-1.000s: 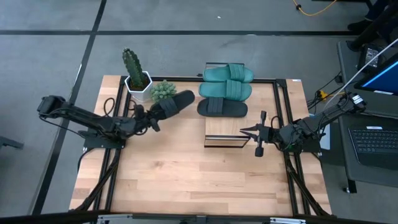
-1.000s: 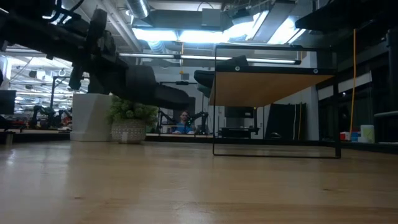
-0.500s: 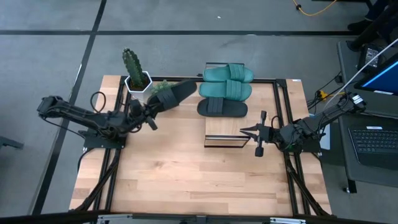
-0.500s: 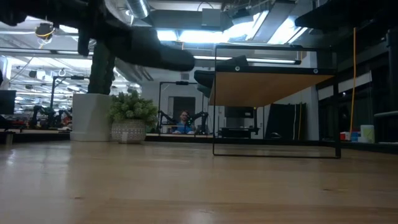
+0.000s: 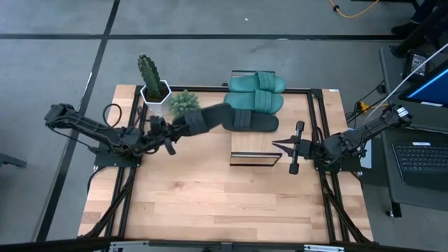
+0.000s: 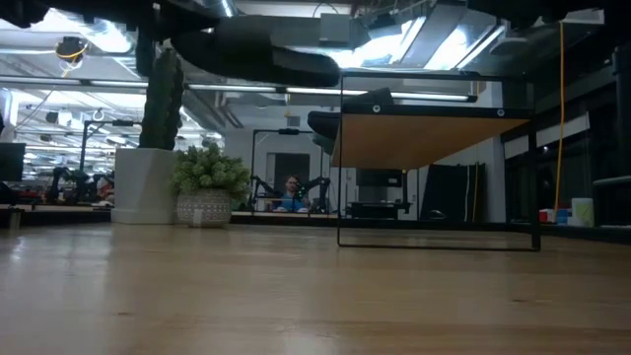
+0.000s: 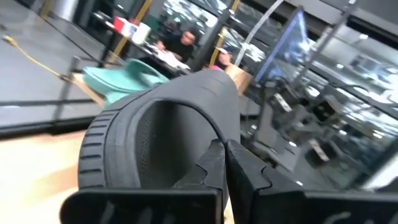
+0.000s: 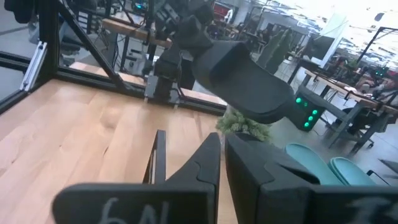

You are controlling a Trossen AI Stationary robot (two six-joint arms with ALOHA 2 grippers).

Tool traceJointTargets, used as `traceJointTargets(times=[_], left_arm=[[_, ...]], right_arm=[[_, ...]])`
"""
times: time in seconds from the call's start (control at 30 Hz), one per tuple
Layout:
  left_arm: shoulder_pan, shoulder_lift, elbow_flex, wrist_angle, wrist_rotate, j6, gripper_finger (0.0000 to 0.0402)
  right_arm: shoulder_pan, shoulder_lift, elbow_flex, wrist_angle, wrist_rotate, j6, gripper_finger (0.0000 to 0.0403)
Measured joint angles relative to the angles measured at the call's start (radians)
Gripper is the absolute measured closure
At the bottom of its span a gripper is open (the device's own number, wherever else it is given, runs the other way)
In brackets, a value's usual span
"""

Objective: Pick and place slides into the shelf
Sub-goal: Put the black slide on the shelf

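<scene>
**Left arm holds black slide aloft beside shelf; right arm idle**

The light butcher-block wooden table (image 5: 210, 196) carries all items, bordered by a thin black frame. At its far centre stands the low shelf with light wood plank top and thin black metal frame (image 5: 252, 148); in the low view its plank sits raised on slim black legs (image 6: 434, 138).

Three slides lie at the far end of the shelf, side by side: two teal-green rubber slide sandals (image 5: 255, 92), and nearest of the three, a black rubber slide sandal (image 5: 253, 122) resting on the shelf top.

A second black rubber slide (image 5: 206, 117) is carried in the air, left of the shelf, its free end reaching toward the resting black sandal. In the low view it hangs above the level of the shelf plank (image 6: 266, 54). Contact with the resting sandal cannot be determined.

The left gripper (image 5: 168, 135) is clamped on this carried slide; the left wrist view shows its fingers (image 7: 239, 171) pinched together on the sandal's edge.

The right gripper (image 5: 280, 145) hovers over the right edge of the shelf, fingers nearly together, holding nothing.

At the far left stand a tall green cactus in a white pot (image 5: 151, 78) and a small pale-green bushy plant (image 5: 183, 101), just beside each other.
</scene>
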Motion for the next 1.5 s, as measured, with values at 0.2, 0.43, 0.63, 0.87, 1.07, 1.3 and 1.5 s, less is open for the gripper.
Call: traceJointTargets(times=[0.2, 0.43, 0.63, 0.87, 1.07, 1.3, 1.5], left_arm=[[0.000, 0.069, 0.063, 0.001, 0.099, -0.011, 0.0401], [0.024, 0.157, 0.167, -0.020, 0.200, -0.011, 0.0401], [0.077, 0.268, 0.209, -0.030, 0.311, -0.123, 0.0401], [0.152, 0.379, 0.292, -0.019, 0.478, -0.153, 0.0401], [0.208, 0.469, 0.370, -0.023, 0.586, -0.182, 0.0401], [0.254, 0.553, 0.415, -0.023, 0.670, -0.240, 0.0401], [0.267, 0.595, 0.426, -0.008, 0.698, -0.296, 0.0401]], right_arm=[[0.000, -0.001, 0.000, 0.000, 0.000, 0.000, 0.0375], [0.000, -0.001, 0.000, 0.000, 0.000, 0.004, 0.0375], [0.000, -0.001, 0.000, -0.001, -0.003, 0.002, 0.0375], [0.000, -0.001, 0.000, -0.001, -0.003, 0.000, 0.0375], [0.000, -0.001, 0.000, -0.001, -0.003, 0.000, 0.0375], [0.000, -0.001, 0.000, 0.051, -0.003, -0.068, 0.0375], [0.000, -0.002, 0.000, 0.130, -0.003, -0.183, 0.0375]])
